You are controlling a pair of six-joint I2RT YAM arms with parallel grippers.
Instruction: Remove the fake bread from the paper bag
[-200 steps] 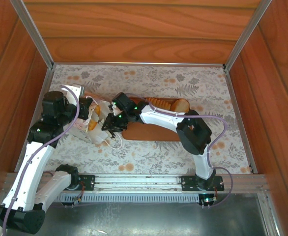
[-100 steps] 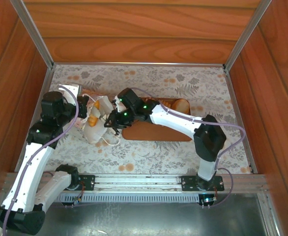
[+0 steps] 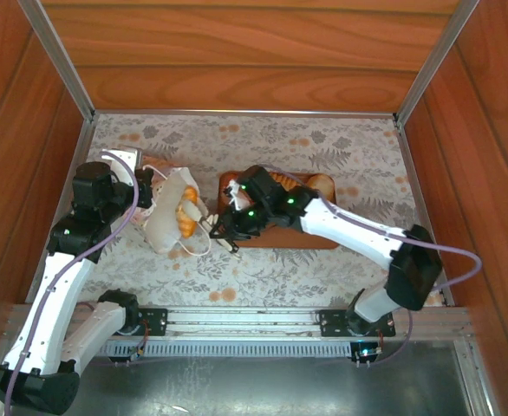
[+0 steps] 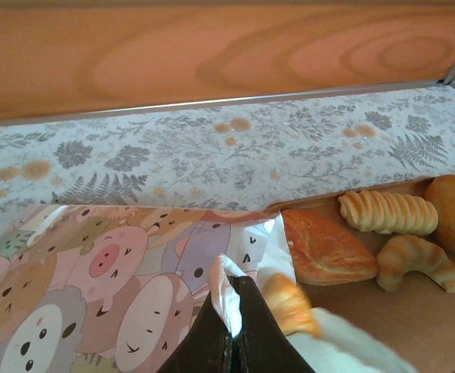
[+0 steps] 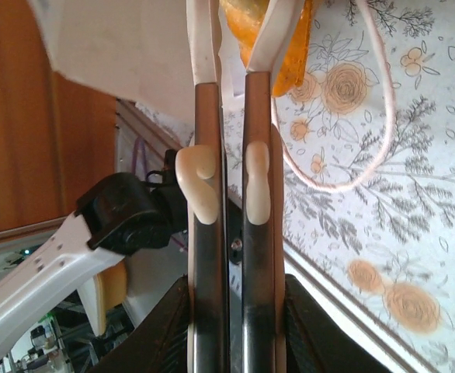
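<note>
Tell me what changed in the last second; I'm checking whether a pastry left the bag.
The right pincer drew back from the mouth of the paper bag toward the brown tray, its arm swinging right; whether it carries bread is unclear. The left pincer stayed shut on the bag's edge.

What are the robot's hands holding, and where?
The left gripper pinches the paper bag by its top edge. The right gripper has its tips at a fake bread; a grip cannot be told.
</note>
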